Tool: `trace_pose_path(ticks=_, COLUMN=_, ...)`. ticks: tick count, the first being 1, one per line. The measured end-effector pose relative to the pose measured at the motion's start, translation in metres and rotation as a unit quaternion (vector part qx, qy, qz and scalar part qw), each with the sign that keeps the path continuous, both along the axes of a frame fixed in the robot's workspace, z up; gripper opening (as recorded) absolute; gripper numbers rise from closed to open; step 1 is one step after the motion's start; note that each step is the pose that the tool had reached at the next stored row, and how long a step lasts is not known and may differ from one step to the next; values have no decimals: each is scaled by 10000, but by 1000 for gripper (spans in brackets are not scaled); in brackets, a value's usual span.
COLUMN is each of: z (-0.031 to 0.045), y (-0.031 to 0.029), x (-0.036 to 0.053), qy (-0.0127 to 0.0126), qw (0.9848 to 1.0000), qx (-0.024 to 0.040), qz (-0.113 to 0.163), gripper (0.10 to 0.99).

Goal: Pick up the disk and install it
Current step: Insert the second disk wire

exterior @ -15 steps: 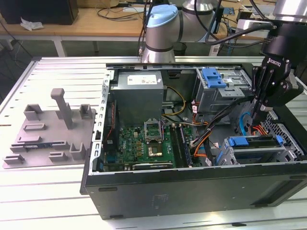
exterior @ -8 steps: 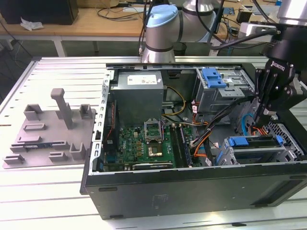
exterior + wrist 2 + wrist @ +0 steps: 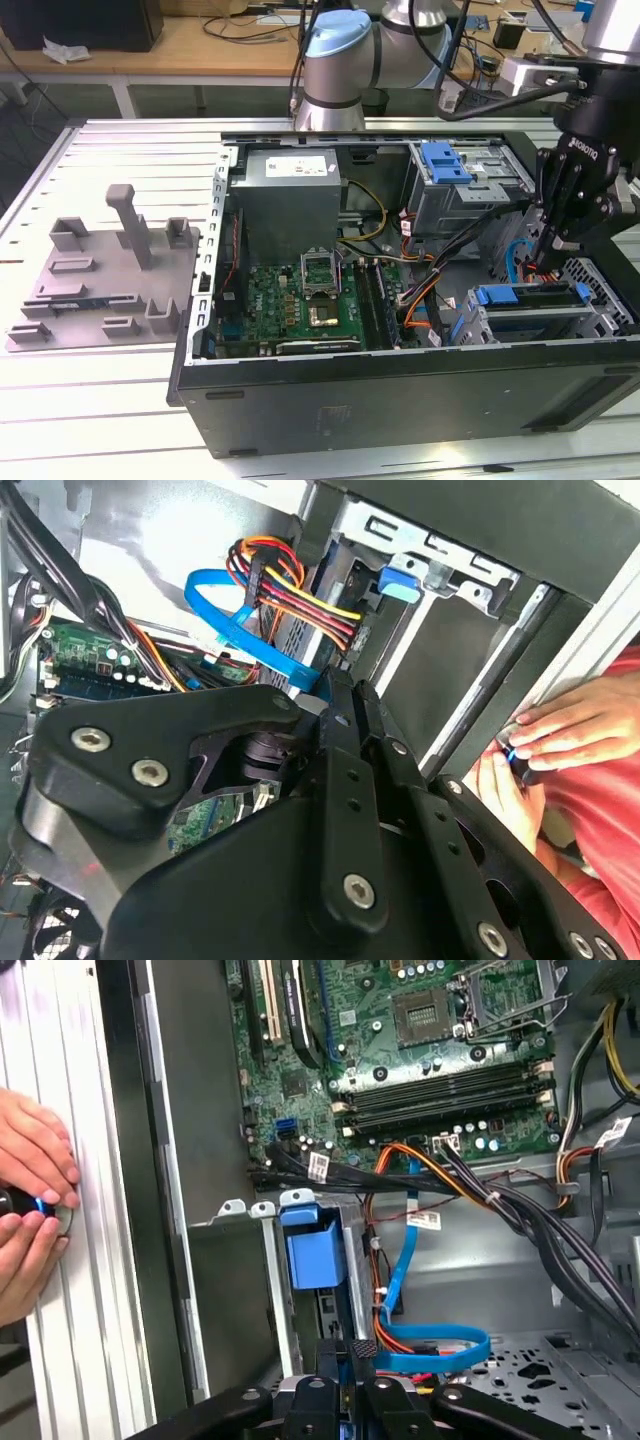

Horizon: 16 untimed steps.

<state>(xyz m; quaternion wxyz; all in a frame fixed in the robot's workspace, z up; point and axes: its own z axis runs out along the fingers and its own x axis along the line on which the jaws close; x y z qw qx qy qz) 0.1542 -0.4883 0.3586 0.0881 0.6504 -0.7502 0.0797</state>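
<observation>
Exterior view first: the computer case lies open on the slatted tabletop, so everything inside can be reached from above. The arm leans in from the far side, and the hand hangs at the exterior view's right, pointing down. Right under its tips is the disk. It sits in the low bay against the case's near wall, with the blue frame uppermost, which looks like its home slot to me. The bigger cage with the blue latch stands apart, further back. A grey fixture waits outside the case on the exterior view's left.

Over to the second wrist view: the hand has its two fingers drawn tight together, aimed past a looping blue cable and a bundle of coloured wires. A person's hand rests outside the case wall.

First wrist view now: the hand is closed to a narrow slit, lined up with the bay and its blue tab. I can't tell whether it is pinching the disk's rim. The person's hands hold a small dark object on the slats.
</observation>
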Motion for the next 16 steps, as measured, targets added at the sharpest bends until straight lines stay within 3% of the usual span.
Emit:
trace_pose_path(ticks=1, z=0, y=-14, x=-7, qy=-4, qw=10000, qx=22, qz=0, gripper=161)
trace_pose_path(ticks=2, z=-2, y=-87, x=-43, qy=-16, qw=9999, qx=133, qz=60, gripper=161)
trace_pose_path(ticks=6, z=-5, y=-97, x=-48, qy=-13, qw=9992, qx=167, qz=367, gripper=161)
trace_pose_path(ticks=8, z=-9, y=-113, x=-59, qy=-25, qw=9990, qx=208, qz=399, gripper=161)
trace_pose_path(ticks=11, z=-12, y=-164, x=-74, qy=-63, qw=9985, qx=358, qz=406, gripper=161)
trace_pose_path(ticks=12, z=-14, y=-200, x=-78, qy=-76, qw=9982, qx=433, qz=412, gripper=161)
trace_pose_path(ticks=16, z=-19, y=-264, x=-82, qy=-105, qw=9972, qx=600, qz=429, gripper=161)
